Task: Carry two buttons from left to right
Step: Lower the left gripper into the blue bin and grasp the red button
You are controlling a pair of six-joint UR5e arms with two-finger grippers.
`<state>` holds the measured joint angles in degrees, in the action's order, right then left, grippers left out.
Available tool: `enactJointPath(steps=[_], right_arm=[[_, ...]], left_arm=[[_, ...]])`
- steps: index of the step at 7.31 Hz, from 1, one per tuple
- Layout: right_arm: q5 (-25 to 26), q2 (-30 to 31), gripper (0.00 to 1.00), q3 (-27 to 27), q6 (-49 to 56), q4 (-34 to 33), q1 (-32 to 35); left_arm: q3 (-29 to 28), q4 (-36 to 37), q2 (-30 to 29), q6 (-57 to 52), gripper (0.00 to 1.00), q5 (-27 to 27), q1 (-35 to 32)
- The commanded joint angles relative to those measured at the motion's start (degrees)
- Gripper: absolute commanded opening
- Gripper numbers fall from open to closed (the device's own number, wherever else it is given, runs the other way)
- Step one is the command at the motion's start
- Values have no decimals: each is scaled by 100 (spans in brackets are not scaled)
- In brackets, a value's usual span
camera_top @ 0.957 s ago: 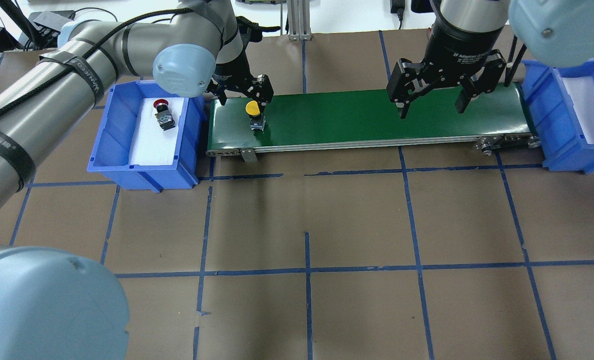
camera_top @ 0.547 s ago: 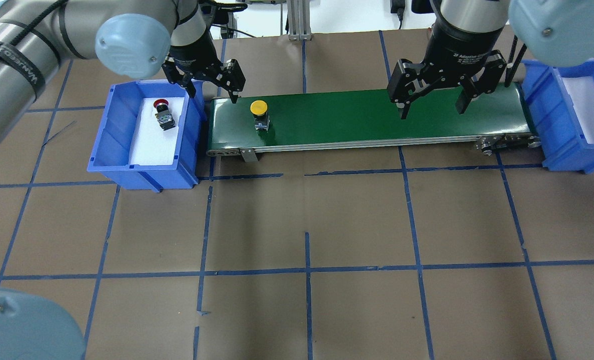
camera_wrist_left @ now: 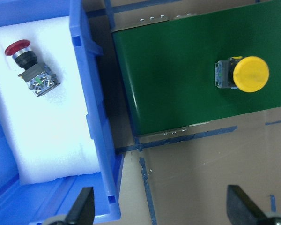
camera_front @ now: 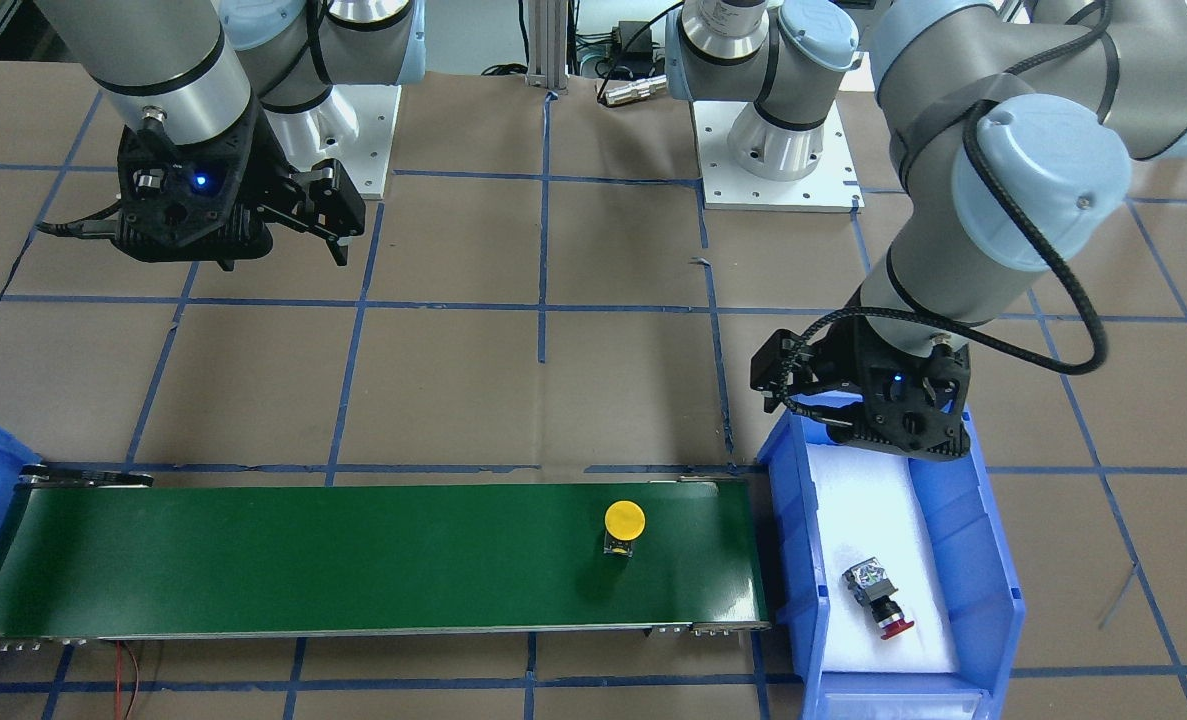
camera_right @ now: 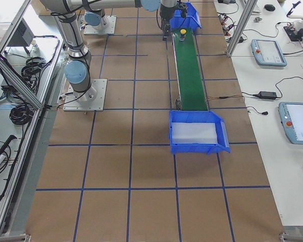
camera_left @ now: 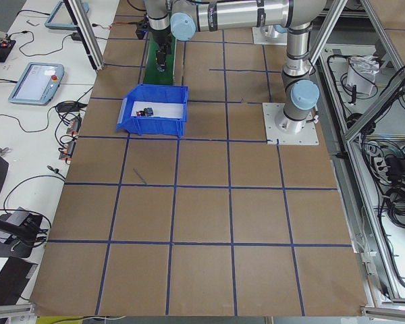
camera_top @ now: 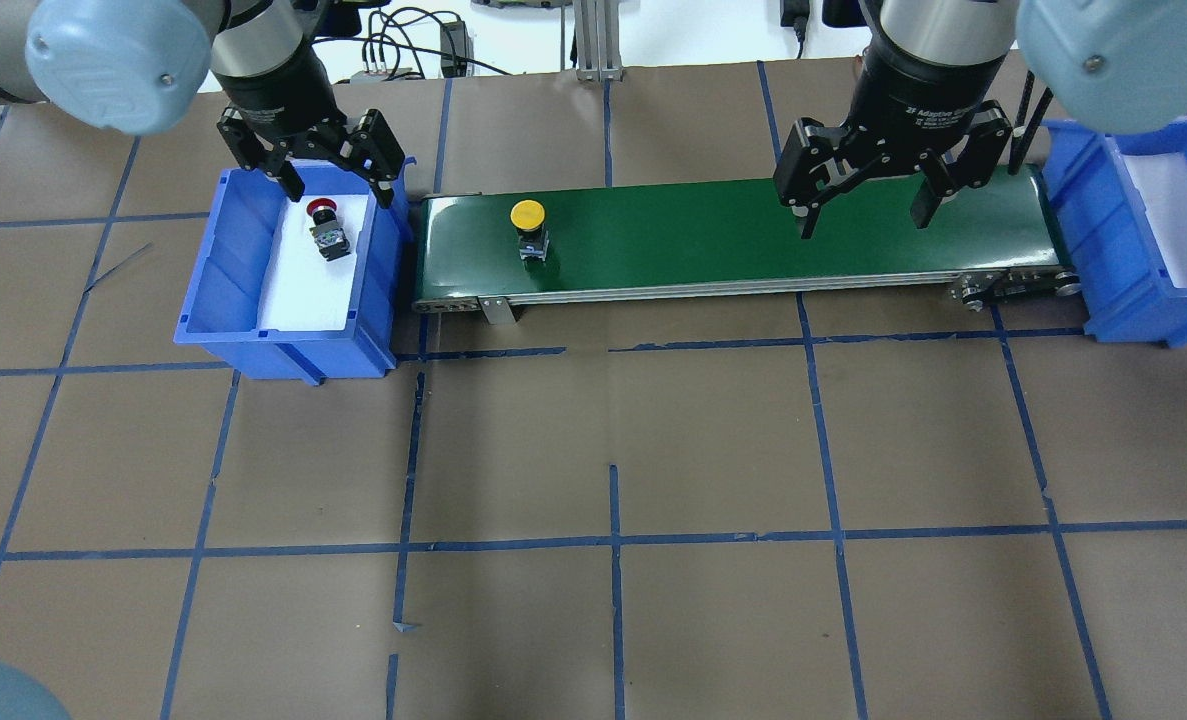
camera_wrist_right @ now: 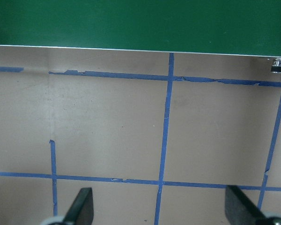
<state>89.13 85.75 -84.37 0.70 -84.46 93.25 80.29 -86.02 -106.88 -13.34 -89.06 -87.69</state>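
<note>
The yellow-capped button (camera_top: 529, 226) stands upright on the green conveyor belt (camera_top: 733, 235) near its left end; it also shows in the front view (camera_front: 623, 527) and the left wrist view (camera_wrist_left: 242, 74). The red mushroom button (camera_top: 325, 227) lies on its side on white foam in the left blue bin (camera_top: 223, 290), also in the left wrist view (camera_wrist_left: 32, 69) and the front view (camera_front: 878, 598). My left gripper (camera_top: 336, 190) is open and empty above the bin's near end. My right gripper (camera_top: 863, 212) is open and empty above the table in front of the belt.
A second blue bin (camera_top: 1153, 250) with white foam stands at the belt's right end. The belt's metal frame and rollers (camera_top: 993, 287) run along its near edge. Brown paper with blue tape lines (camera_top: 613, 540) covers the table.
My left gripper has let go of the yellow button on the belt and moved left to above the left bin. The yellow button has drifted slightly right. The right arm has not moved.
</note>
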Motion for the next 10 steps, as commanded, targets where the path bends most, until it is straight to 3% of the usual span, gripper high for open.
enactJointPath(steps=[1,4,10], right_arm=[[8,-5,100,0,1,18,0],[8,-5,100,0,1,0,9],[0,-5,100,0,1,0,9]], left_arm=[[5,137,-218,-1001,100,-6,340],[-127,1365,-1140,-680,100,-15,735],[-268,2484,-2178,-354,100,-33,815]])
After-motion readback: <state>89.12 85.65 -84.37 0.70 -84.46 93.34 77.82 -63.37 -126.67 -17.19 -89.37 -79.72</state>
